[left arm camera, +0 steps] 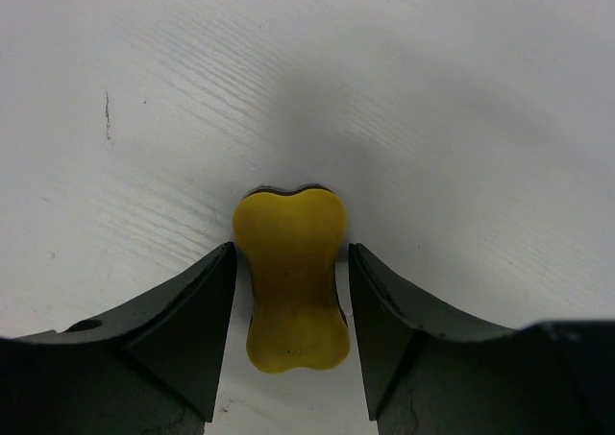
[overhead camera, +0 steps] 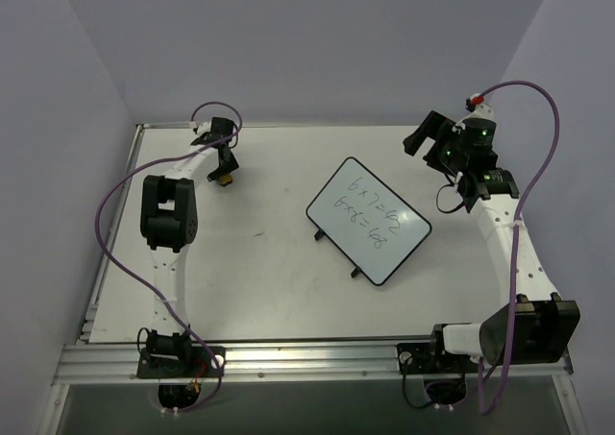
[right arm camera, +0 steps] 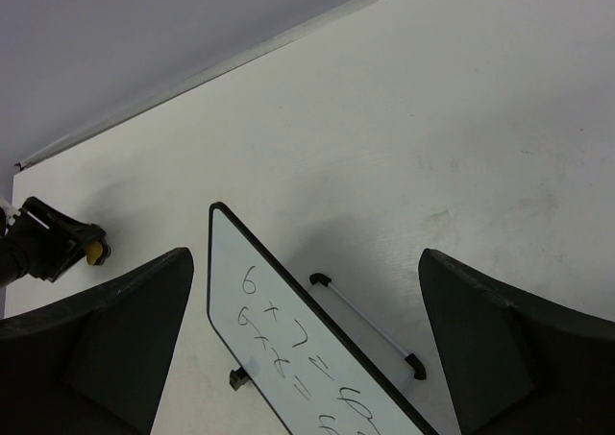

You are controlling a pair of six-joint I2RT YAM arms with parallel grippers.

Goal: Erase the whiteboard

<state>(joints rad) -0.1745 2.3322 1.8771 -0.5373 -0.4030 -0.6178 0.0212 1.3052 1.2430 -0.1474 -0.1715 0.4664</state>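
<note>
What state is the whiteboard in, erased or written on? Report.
Written on: the whiteboard bears two lines of dark handwritten sums, none wiped.

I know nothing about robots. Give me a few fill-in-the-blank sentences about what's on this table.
1. The eraser between the fingers of the left tool is coloured ___.
2. The whiteboard has a thin ___ frame.
3. The right tool holds ___.
4. The sums on the whiteboard fill ___ lines.

Missing words: yellow; black; nothing; two.
</note>
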